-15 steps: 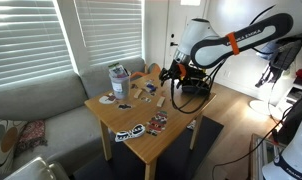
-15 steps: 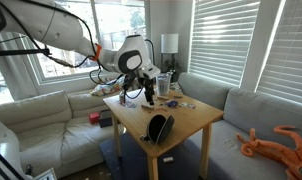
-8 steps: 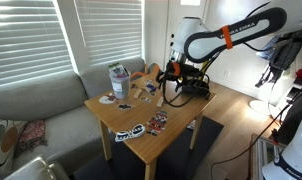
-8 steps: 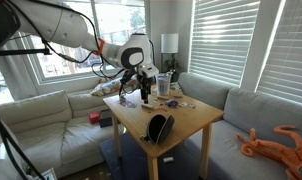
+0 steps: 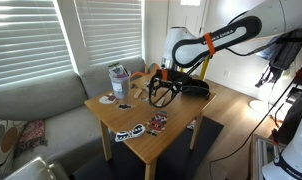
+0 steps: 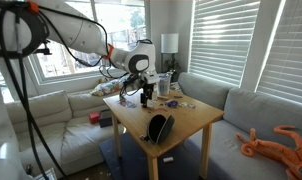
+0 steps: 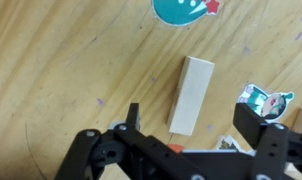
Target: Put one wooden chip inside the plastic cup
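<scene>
Here, wooden chip (image 7: 194, 90), gripper (image 7: 191, 118) spread astride it, seemingly not touching.

Table (image 5: 141, 112): light wood, square top.
- plastic cup (image 5: 118, 80), upright near a far corner
- pale wooden chip (image 7: 194, 94), flat on bare wood
- teal sticker (image 7: 186, 8), near the chip but apart from it
- low black rounded object (image 6: 158, 128), near an edge
- printed stickers (image 5: 132, 130), by the front edge

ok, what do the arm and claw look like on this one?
White arm with a black section carrying an orange band. Claw is black, with two blocky fingers. Black cables loop alongside the arm in an exterior view.
</scene>
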`<state>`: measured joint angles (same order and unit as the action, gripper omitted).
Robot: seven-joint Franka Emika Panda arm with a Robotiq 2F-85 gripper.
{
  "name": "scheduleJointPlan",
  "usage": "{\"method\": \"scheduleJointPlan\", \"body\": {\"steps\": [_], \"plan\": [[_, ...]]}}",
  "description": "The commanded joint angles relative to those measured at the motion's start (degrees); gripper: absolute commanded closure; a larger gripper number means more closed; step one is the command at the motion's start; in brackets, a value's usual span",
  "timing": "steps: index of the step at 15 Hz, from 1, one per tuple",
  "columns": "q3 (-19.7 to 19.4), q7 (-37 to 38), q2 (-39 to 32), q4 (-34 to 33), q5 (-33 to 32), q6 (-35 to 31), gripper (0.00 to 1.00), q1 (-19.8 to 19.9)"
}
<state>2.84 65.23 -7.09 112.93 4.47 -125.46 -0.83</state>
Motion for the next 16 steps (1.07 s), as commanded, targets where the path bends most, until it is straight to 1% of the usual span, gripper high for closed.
{"method": "scheduleJointPlan", "body": {"steps": [1, 2, 3, 5, 9, 11, 12, 13, 14, 16], "plan": [[-0.83, 2.83, -2.84, -2.49, 1.66, 0.52, 0.29, -1.23], [-0.88, 3.10, -3.32, -2.80, 1.74, 0.52, 0.32, -1.32], [-0.93, 3.45, -3.65, -3.00, 1.80, 0.59, 0.39, -1.38], [-0.99, 3.99, -3.89, -3.36, 1.85, 0.67, 0.55, -1.48], [-0.95, 4.31, -3.70, -3.64, 1.95, 0.70, 0.81, -1.57], [-0.67, 2.13, -1.89, -2.63, 2.64, -0.75, 0.95, -1.43], [-0.75, 0.49, 0.25, -0.85, 1.63, -3.80, 0.94, -1.45], [-0.92, -1.02, 2.03, 0.43, 1.30, -5.18, 0.93, -1.24], [-1.07, 1.07, -2.09, -2.46, 1.06, -2.91, 0.71, -1.52], [-1.08, -0.16, -0.30, -2.03, 1.00, -3.73, 0.71, -1.37]]}}
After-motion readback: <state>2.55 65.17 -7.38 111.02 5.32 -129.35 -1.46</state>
